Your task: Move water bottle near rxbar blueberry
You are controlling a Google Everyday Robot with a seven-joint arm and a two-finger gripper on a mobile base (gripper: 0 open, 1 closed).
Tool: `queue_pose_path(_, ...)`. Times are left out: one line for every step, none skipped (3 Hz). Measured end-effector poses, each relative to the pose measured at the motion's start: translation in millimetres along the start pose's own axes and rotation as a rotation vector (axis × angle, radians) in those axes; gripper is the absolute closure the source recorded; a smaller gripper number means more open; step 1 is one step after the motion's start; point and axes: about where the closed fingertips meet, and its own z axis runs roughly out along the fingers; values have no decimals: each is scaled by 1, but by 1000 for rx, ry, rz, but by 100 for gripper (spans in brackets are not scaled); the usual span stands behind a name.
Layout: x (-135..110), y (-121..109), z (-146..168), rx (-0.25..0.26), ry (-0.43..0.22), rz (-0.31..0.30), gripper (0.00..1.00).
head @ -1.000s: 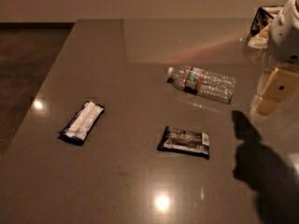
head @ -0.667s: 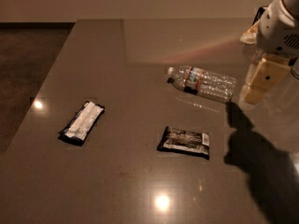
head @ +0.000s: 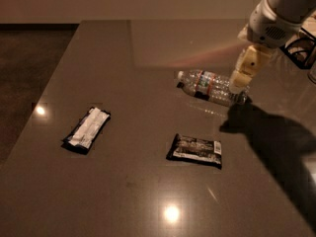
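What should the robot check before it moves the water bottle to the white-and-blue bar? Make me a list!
1. The water bottle lies on its side on the table: ok.
2. The gripper is right by the bottle's bottom end: ok.
3. The gripper holds the bottle: no.
4. The rxbar blueberry is in view, far left of the bottle: ok.
5. The dark bar wrapper sits off the straight path: ok.

The tool (head: 240,83) hangs at the right end of the water bottle (head: 207,84), which lies on its side toward the far side of the table (head: 148,53). From the bottle to the rxbar blueberry (head: 88,129) at the near left the surface is open. The dark wrapper (head: 195,150) lies nearer, just off that line.
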Motion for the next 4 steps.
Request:
queue_pose_path(5, -22, 30, -21, 3, 43, 0)
queue_pose_path(9, -30, 49, -38, 15, 74, 0)
queue_pose_path(12, -24, 63, -55, 27, 80, 0)
queue_pose_path(19, -16, 76, -80, 64, 86, 0)
